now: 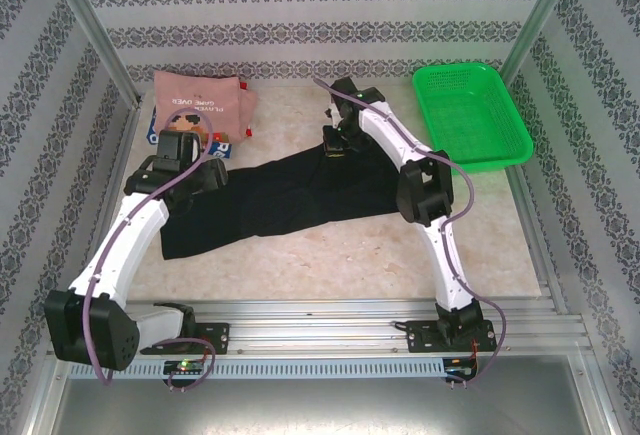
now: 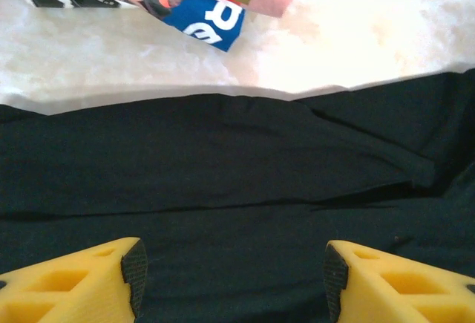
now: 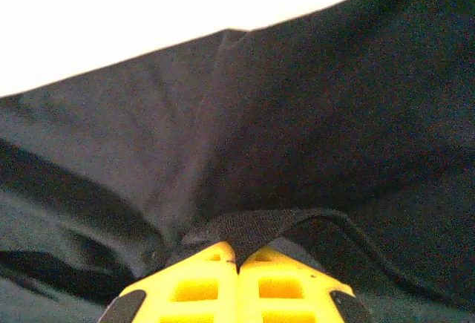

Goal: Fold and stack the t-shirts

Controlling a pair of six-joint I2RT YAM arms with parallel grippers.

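The black shirt (image 1: 290, 195) lies spread out in the middle of the tabletop (image 1: 330, 265). It is long and a bit crumpled, and in the top view it runs from about 8 o'clock to 2 o'clock. It is not folded yet. The pink shirt (image 1: 200, 95) sits at 11 o'clock, folded small. It lies on top of the blue shirt (image 2: 211, 20), which peeks out from under it. So I think two shirts are done and stacked, and the black one is the last. It needs to be folded and then put on that pile. That looks like more than half the job done.

The right pincer (image 3: 237, 260) is at the black shirt's far edge, near 1 o'clock. Its yellow fingers (image 3: 200, 289) are pressed together with a bit of black cloth pinched between them. The cloth is pulled up into a little ridge there. The left pincer (image 2: 230, 275) is over the shirt's other end, near 9 o'clock. Its fingers stand apart with nothing between them, only black cloth below. I cannot tell if they touch the cloth. The green basket (image 1: 470, 115) sits at 2 o'clock, apart from the shirts.
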